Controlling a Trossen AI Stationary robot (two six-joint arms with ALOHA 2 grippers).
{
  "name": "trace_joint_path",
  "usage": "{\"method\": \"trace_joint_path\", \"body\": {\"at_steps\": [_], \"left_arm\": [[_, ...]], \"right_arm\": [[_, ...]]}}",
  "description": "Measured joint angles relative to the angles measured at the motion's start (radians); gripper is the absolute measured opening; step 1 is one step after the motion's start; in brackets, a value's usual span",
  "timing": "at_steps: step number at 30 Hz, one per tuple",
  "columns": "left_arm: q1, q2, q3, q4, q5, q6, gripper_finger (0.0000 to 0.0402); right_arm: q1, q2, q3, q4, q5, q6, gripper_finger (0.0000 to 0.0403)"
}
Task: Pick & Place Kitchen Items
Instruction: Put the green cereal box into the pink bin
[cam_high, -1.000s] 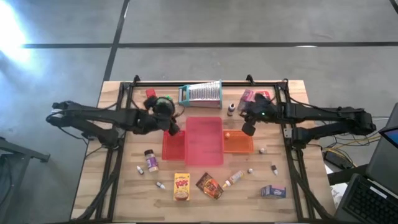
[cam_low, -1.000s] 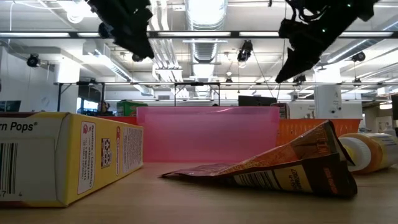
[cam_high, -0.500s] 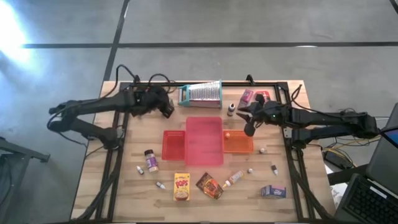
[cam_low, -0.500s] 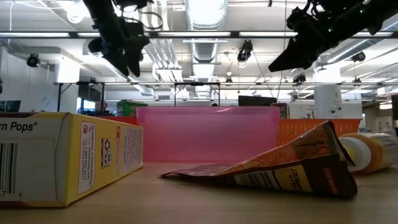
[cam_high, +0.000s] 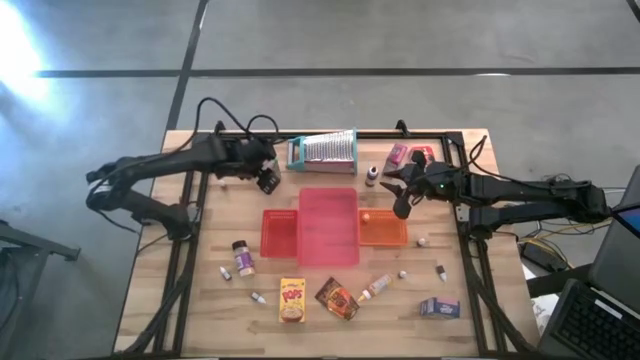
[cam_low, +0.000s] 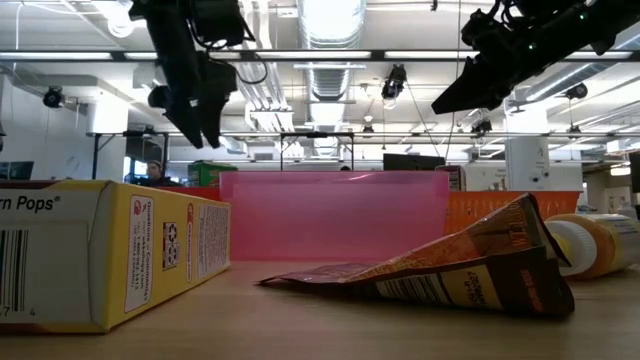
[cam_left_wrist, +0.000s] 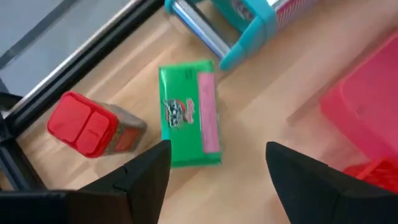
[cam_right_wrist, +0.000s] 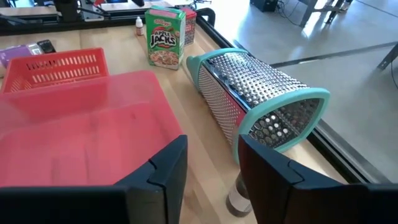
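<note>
The left gripper (cam_left_wrist: 214, 163) has swung from the trays to the table's back left corner and now hovers, jaws wide and empty, over the green box (cam_left_wrist: 188, 112) beside the red-capped spice jar (cam_left_wrist: 92, 126), apparently lining up a pick. The right gripper (cam_right_wrist: 211, 160), jaws partly open and empty, hangs near the grater (cam_right_wrist: 255, 96).

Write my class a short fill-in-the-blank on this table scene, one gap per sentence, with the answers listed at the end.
1. The left gripper hovers with open fingers over a ____ box standing upright on the table.
2. Beside that box stands a spice jar with a ____ lid.
3. The metal grater has a ____ frame.
4. In the high view, the yellow box lies next to a ____ packet.

Answers: green; red; teal; brown
</note>
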Motion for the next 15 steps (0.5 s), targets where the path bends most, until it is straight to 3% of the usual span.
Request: {"method": "trace_joint_path", "body": {"at_steps": [15], "left_arm": [[0.031, 0.091, 0.000, -0.020, -0.018, -0.009, 0.0266]], "right_arm": [[0.000, 0.002, 0.000, 0.002, -0.002, 0.000, 0.0104]]}}
